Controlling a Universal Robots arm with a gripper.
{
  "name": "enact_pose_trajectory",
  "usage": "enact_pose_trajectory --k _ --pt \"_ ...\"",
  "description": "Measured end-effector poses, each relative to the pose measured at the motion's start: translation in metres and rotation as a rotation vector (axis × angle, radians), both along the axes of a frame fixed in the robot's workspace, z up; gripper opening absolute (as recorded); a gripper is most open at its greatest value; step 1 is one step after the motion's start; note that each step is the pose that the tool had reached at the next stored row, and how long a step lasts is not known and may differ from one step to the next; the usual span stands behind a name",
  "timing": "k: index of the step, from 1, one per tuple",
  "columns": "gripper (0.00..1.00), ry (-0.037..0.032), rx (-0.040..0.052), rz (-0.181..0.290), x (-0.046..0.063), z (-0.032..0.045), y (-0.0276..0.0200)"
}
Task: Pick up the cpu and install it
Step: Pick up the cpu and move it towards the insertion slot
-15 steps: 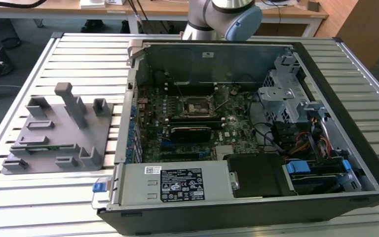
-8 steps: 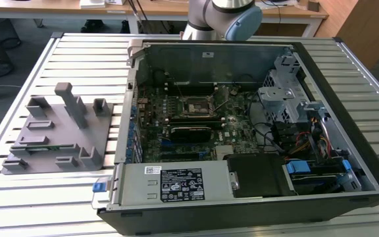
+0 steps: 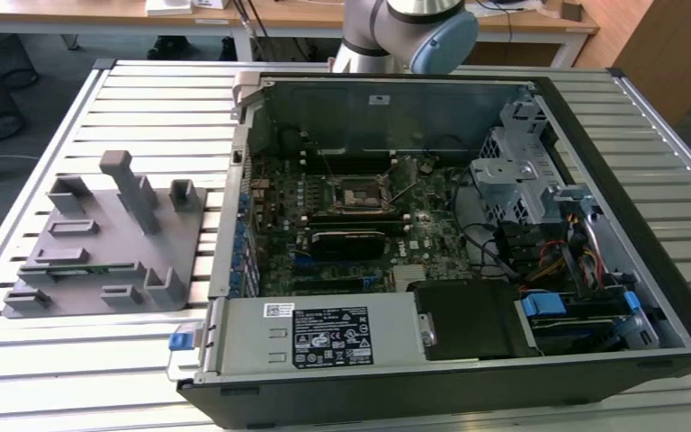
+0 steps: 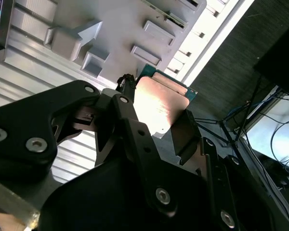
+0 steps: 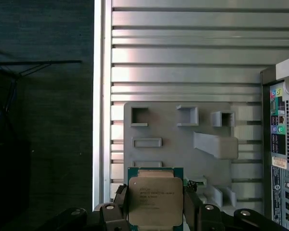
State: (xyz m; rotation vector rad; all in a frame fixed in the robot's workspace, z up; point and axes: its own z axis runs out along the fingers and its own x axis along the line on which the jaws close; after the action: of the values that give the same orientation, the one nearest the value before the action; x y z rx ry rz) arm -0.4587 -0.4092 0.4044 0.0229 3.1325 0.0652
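Observation:
The cpu [image 5: 154,195], a small square chip with a pale metal top on a green board, sits clamped between my black fingers [image 5: 119,204] in both wrist views. My gripper [image 5: 155,208] is shut on it by two opposite edges. In the second wrist view the cpu [image 4: 159,101] glints between the fingers of the gripper [image 4: 156,115]. The held chip hangs well above the grey plastic fixture [image 5: 176,132], over its side nearest the table edge. In the exterior view the dark square socket [image 3: 354,193] lies in the middle of the motherboard, and my arm [image 3: 406,31] rises at the back.
The open computer case [image 3: 633,135] lies on a slatted metal table [image 3: 141,90], with the grey fixture [image 3: 105,243] to the exterior view's left. A drive cage [image 3: 514,171], cables and a power supply [image 3: 321,333] crowd the case. Dark floor [image 5: 38,120] lies beyond the table edge.

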Motion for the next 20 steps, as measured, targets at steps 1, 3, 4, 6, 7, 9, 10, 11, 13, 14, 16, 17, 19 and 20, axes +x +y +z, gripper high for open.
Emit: enact_pose_trajectory --k 1,3,4,6,7,9,10,11,13,14,16,17,19,20 --pt "0.54 -0.0002 0.0001 0.000 0.000 0.0008 0.0000" --pt "0.54 -0.0003 0.0001 0.000 0.000 0.0009 0.0000" --pt "0.54 -0.0002 0.0001 0.000 0.000 0.0009 0.0000" --pt "0.54 0.0000 -0.0001 0.000 0.000 0.0011 0.0000" --pt "0.54 0.0000 0.0000 0.000 0.000 0.0011 0.0000" --pt "0.54 0.0003 -0.0002 0.000 0.001 0.0013 0.0001" --pt "0.54 0.0001 -0.0001 0.000 0.002 0.0012 0.0000" --pt "0.54 0.0000 0.0000 0.000 0.002 0.0011 0.0000" --pt "0.54 0.0000 0.0000 0.000 0.004 0.0011 0.0000" --pt "0.54 -0.0001 0.0000 0.000 0.006 0.0011 0.0000" --pt "0.54 0.0000 0.0000 0.000 0.008 0.0011 0.0000" --pt "0.54 0.0000 0.0000 0.000 0.009 0.0011 0.0000" --pt "0.54 0.0000 0.0000 0.000 0.012 0.0011 0.0000" --pt "0.54 0.0000 0.0000 0.000 0.014 0.0011 0.0000"
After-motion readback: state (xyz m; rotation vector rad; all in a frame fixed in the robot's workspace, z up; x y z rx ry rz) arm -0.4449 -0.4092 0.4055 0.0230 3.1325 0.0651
